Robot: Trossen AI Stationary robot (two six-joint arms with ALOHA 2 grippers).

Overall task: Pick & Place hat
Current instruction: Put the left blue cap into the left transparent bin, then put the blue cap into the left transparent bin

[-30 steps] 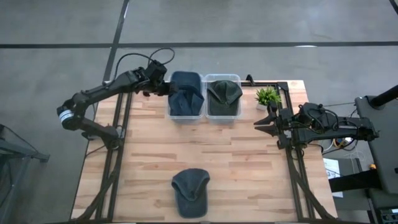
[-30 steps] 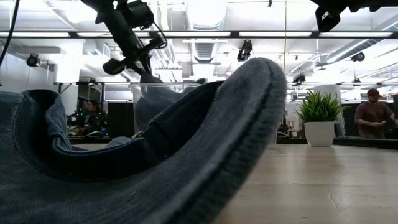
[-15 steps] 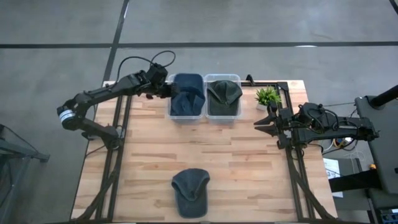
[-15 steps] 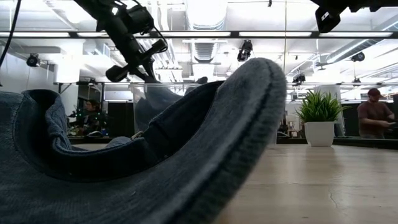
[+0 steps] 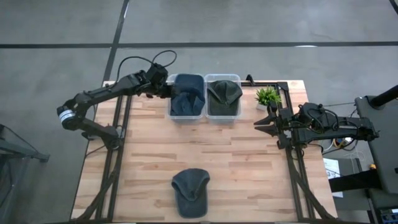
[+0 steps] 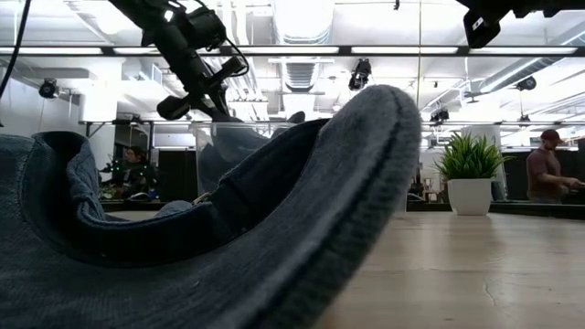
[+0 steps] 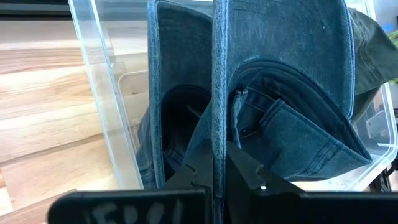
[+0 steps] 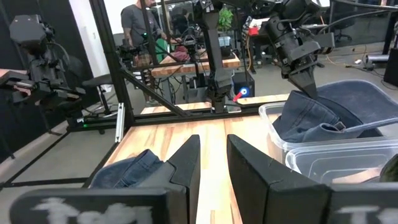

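A blue denim hat [image 5: 186,96] lies in the left clear bin [image 5: 185,116] at the table's far edge. My left gripper [image 5: 166,89] stands over that bin's left side, shut on this hat. The right clear bin [image 5: 222,116] holds a dark green hat [image 5: 224,92]. A second blue-grey hat [image 5: 190,191] rests crown up on the table near its near edge and fills the low view [image 6: 274,228]. My right gripper [image 5: 264,124] waits nearly shut above the table's right edge. My left gripper pinches the blue hat's brim at its edge [image 7: 219,134] between the two fingers, and the brim shows edge-on in the gap. The fingers [image 8: 306,78] slant down from above and from the table's left. The hat's body rests in the bin, its held part raised.
A small potted plant [image 5: 267,96] stands right of the bins. Bare wood lies between the bins and the near hat. People [image 6: 547,174] show in the room beyond the table's far side.
My left gripper has moved a little toward the bin, still shut on the hat. The blue hat has sunk into the left bin, but its brim still covers the bin's far rim, and the hat lies folded there.
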